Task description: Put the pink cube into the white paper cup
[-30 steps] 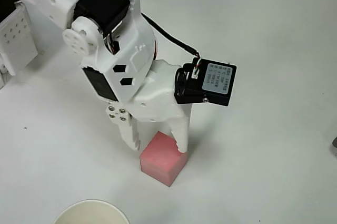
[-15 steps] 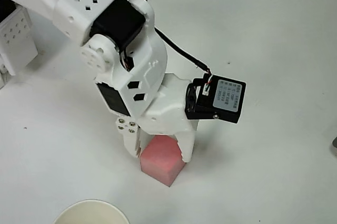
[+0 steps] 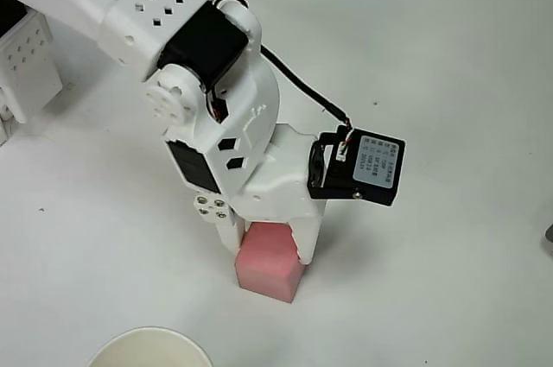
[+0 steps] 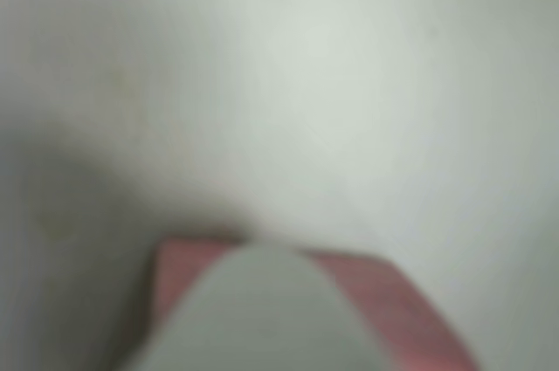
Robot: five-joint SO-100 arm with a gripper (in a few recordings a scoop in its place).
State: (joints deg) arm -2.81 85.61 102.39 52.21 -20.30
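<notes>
The pink cube (image 3: 270, 265) rests on the white table in the overhead view, just above the white paper cup (image 3: 149, 343), whose rim shows at the bottom edge. My white gripper (image 3: 269, 249) has come down over the cube's far half. One finger presses each side of the cube, so the gripper is shut on it. The wrist view is blurred. It shows the cube (image 4: 402, 301) at the bottom behind a pale finger (image 4: 262, 310).
A black servo block (image 3: 359, 168) with a cable sticks out to the right of the wrist. A white perforated part (image 3: 26, 60) stands at the left edge. Bare white table (image 3: 449, 281) lies to the right.
The arm dropped lower and shifted slightly right. The fingers now sit on both sides of the cube, and the cube has turned to line up with them.
</notes>
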